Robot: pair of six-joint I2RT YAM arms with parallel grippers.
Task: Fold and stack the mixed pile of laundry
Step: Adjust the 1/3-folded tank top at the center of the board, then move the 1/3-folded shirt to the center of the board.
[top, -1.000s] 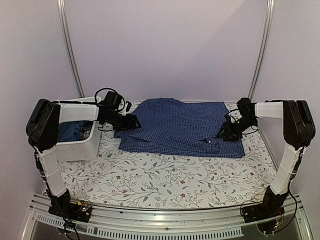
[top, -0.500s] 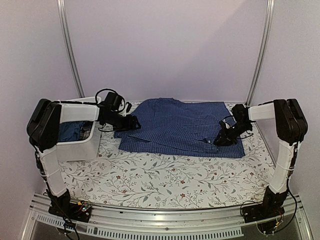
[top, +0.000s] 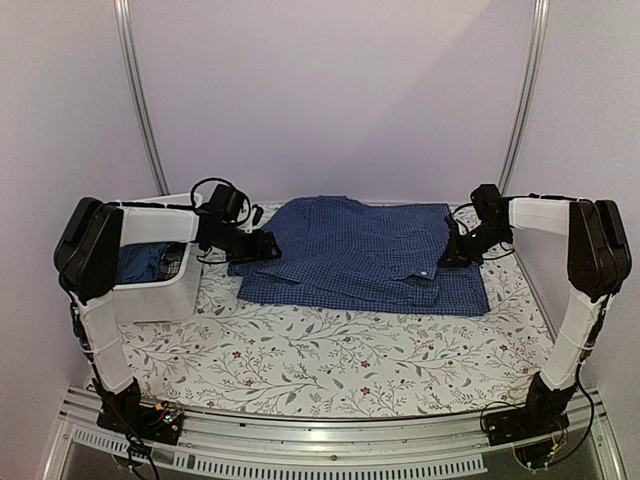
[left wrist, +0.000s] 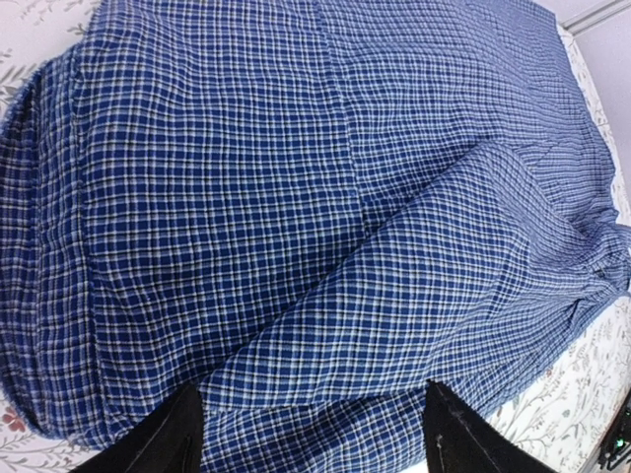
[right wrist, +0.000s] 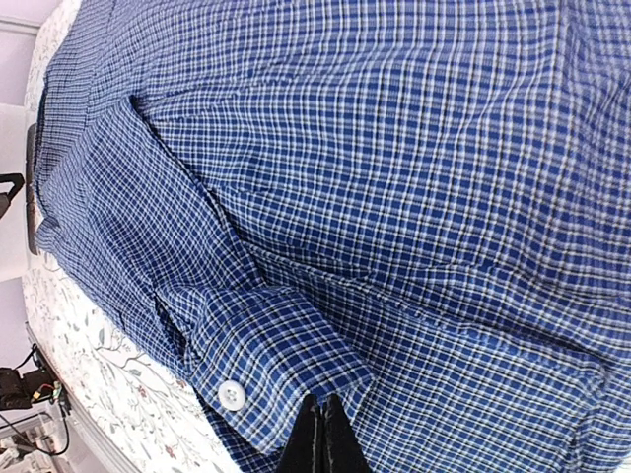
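Note:
A blue-and-white check shirt (top: 350, 250) lies spread flat at the back of the table. My right gripper (top: 452, 258) is at the shirt's right side, shut on the edge of the buttoned sleeve cuff (right wrist: 266, 355); in the right wrist view its fingers (right wrist: 322, 414) are pressed together on the cuff's hem. My left gripper (top: 265, 245) hangs open at the shirt's left edge, and in the left wrist view its two fingertips (left wrist: 320, 443) stand wide apart over the check cloth (left wrist: 296, 197), holding nothing. A dark blue garment (top: 140, 262) and a black-and-white plaid piece (top: 172, 262) lie in the tub.
A white plastic tub (top: 160, 295) stands at the left, beside my left arm. The floral tablecloth (top: 320, 350) covers the table in front of the shirt. Metal rails run up the back wall on both sides.
My right gripper reached in onto the cuff and shut on it. The left arm has not moved.

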